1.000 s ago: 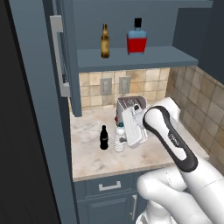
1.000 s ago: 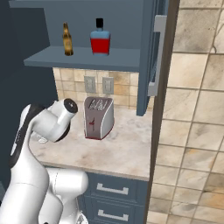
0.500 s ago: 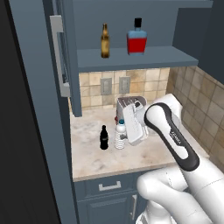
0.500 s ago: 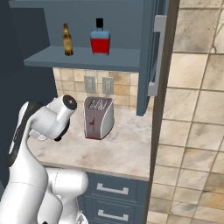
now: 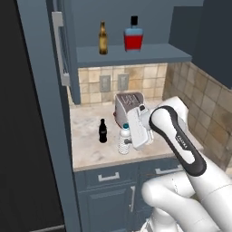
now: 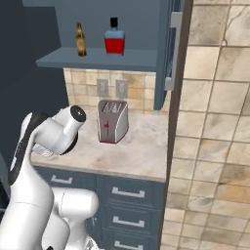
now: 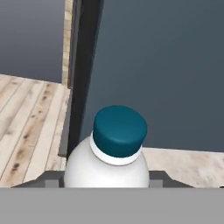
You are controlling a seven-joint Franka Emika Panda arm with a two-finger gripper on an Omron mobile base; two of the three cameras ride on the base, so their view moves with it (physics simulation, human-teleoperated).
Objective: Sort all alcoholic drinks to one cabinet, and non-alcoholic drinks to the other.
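The white arm is reaching down and to its left over the beige marbled tabletop (image 5: 90, 149), and its jaws are sitting on either side of the clear ribbed plastic water bottle with a small teal cap (image 5: 124, 141) – the bottle is held upright, lifted off the tabletop near its front edge, just in front of the silver two-slot toaster (image 5: 127, 107). In the hand view the teal cap and the bottle's rounded white shoulder (image 7: 109, 168) are lying right between the two dark finger tips (image 7: 52, 180), which are flanking the body closely; they are actually pressing on the plastic, so the jaws are standing partway apart around the bottle, gripping it

The small black cola bottle is standing upright on the tabletop just to the left of the water bottle, apart from it

Up on the blue-grey cabinet shelf (image 5: 131, 55) the slim amber-brown beer bottle (image 5: 103, 39) and the squat square bottle of red liquid with a short black-capped neck (image 5: 133, 36) are standing upright side by side – beer on the left, red bottle on the right, a gap between them. The right base view is showing the same pair on the shelf above the toaster (image 6: 113, 122)
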